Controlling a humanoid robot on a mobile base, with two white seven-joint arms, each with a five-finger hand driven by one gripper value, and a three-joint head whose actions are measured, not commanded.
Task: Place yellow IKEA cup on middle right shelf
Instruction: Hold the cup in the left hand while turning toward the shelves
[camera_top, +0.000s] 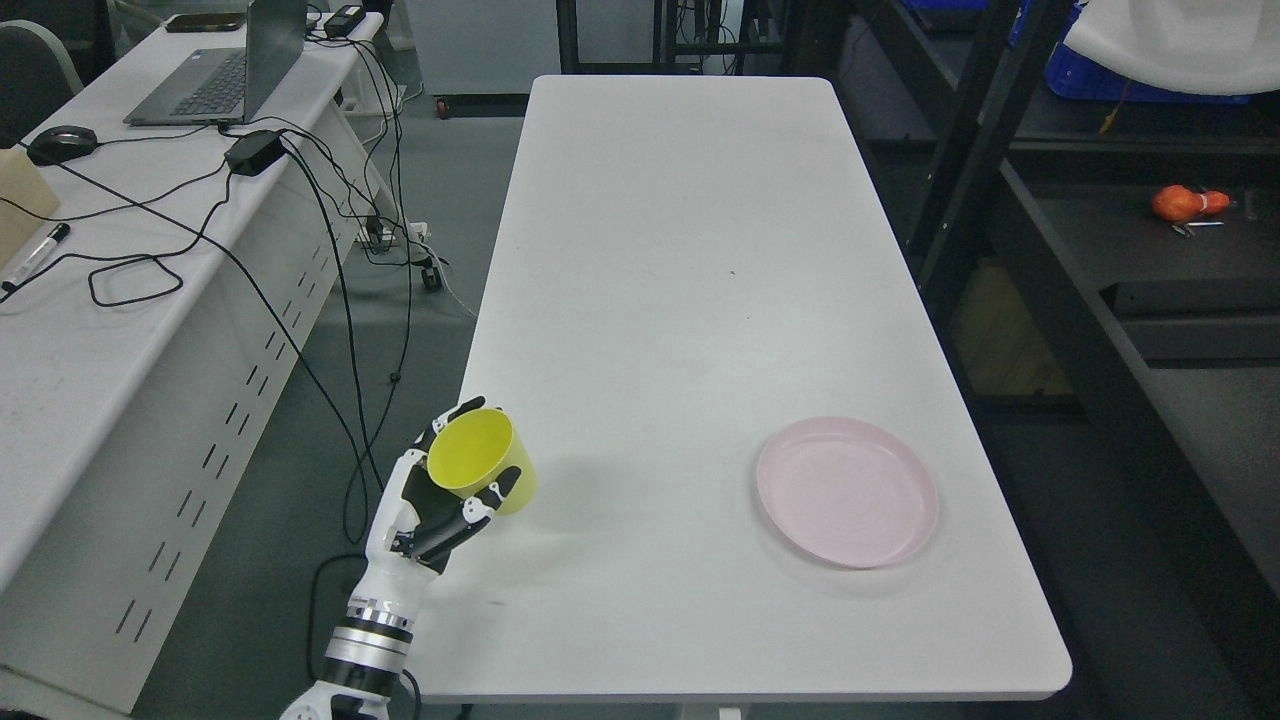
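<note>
A yellow cup (482, 458) is held in my left hand (450, 480) at the near left edge of the white table (690, 250). The cup is tilted, its open mouth facing up and toward the camera. My fingers (497, 492) curl around its wall. The hand and cup sit just above the table's left edge. The dark shelf unit (1130, 300) stands to the right of the table. My right arm is out of view.
A pink plate (847, 491) lies on the table at the near right. A desk (110, 260) with a laptop (225, 70), cables and a mouse stands to the left. An orange object (1185, 203) lies on the shelf at right.
</note>
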